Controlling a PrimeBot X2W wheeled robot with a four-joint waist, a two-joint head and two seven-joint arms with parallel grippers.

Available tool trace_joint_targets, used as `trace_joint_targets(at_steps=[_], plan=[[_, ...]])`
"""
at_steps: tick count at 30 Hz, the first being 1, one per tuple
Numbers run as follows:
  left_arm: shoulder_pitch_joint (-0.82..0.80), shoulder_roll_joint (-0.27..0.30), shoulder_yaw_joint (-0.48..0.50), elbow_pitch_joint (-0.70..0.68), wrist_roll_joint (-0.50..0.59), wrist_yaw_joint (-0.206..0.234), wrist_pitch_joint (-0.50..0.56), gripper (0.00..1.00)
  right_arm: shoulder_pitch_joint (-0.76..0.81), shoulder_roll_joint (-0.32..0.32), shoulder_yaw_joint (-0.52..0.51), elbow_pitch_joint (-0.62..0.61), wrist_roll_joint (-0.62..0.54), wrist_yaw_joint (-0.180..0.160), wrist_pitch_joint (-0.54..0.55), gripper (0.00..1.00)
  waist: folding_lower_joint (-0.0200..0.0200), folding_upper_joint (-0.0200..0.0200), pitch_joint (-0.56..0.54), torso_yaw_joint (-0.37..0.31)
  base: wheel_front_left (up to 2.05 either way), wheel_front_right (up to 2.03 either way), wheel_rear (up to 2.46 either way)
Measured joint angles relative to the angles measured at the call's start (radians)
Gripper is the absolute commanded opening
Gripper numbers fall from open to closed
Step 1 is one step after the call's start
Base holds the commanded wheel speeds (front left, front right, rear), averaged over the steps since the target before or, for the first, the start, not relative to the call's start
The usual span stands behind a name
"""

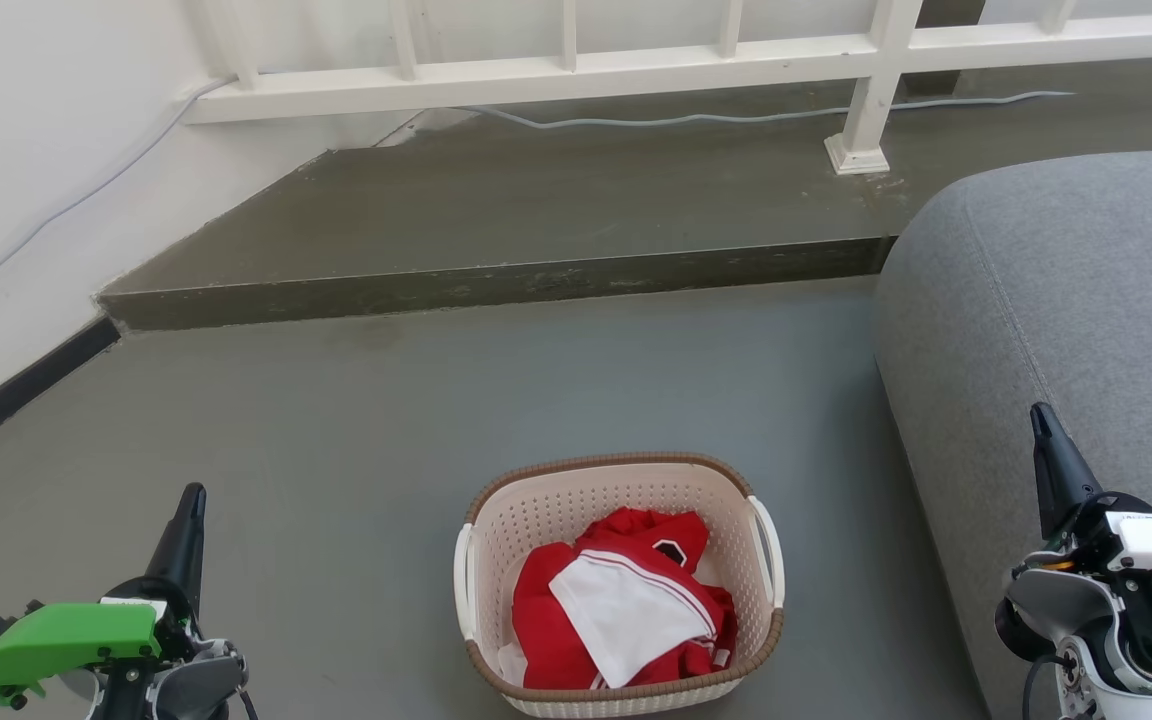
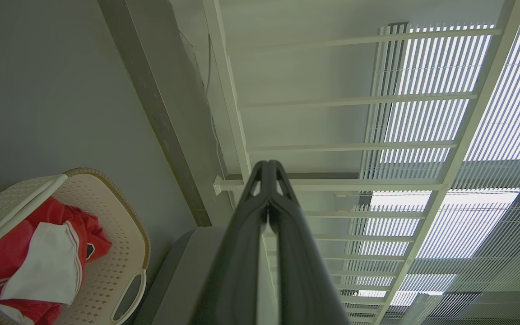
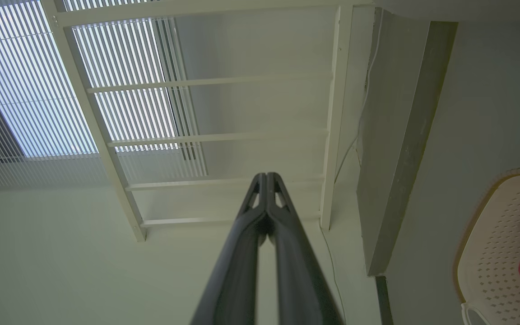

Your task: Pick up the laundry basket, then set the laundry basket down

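Closest to me are the two pairs of fingers: the left fingers rise at the lower left and the right fingers at the lower right, in front of the sofa. Each pair is pressed together to a single point and holds nothing. Both arms sit low and wide, pointing forward and up, well apart from the basket. It stands upright on the floor between them, just beside the sofa. I judge it light: thin perforated plastic with only a crumpled red and white garment inside. The walls will likely flex if squeezed, so I would not pinch the rim. The left handle and right handle look like the stiff places to take hold, one per arm, for a level lift. Each arm needs to swing inward and tip down, and the fingers must spread first.
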State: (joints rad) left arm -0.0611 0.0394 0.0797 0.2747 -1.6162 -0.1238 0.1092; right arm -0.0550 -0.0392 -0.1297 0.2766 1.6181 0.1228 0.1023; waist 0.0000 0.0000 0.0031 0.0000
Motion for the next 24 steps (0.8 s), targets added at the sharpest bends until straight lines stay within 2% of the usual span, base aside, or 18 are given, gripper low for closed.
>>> trace_joint_targets(at_steps=[17, 18, 24], plan=[[0.000, 0.000, 0.000, 0.000, 0.000, 0.000, 0.000, 0.00, 0.000, 0.000, 0.000, 0.000, 0.000, 0.000, 0.000, 0.00, 0.0000, 0.0000, 0.000, 0.000, 0.00, 0.00, 0.00], [0.003, -0.002, -0.001, 0.009, 0.000, 0.001, 0.000, 1.00, 0.004, 0.002, 0.001, 0.007, 0.000, 0.000, 0.000, 1.00, 0.0000, 0.0000, 0.000, 0.000, 0.00, 0.00, 0.00], [0.036, -0.021, -0.012, 0.040, 0.000, 0.001, -0.004, 1.00, 0.045, 0.022, 0.005, 0.042, 0.000, -0.001, -0.002, 1.00, 0.0000, 0.0000, 0.000, 0.000, 0.00, 0.00, 0.00]])
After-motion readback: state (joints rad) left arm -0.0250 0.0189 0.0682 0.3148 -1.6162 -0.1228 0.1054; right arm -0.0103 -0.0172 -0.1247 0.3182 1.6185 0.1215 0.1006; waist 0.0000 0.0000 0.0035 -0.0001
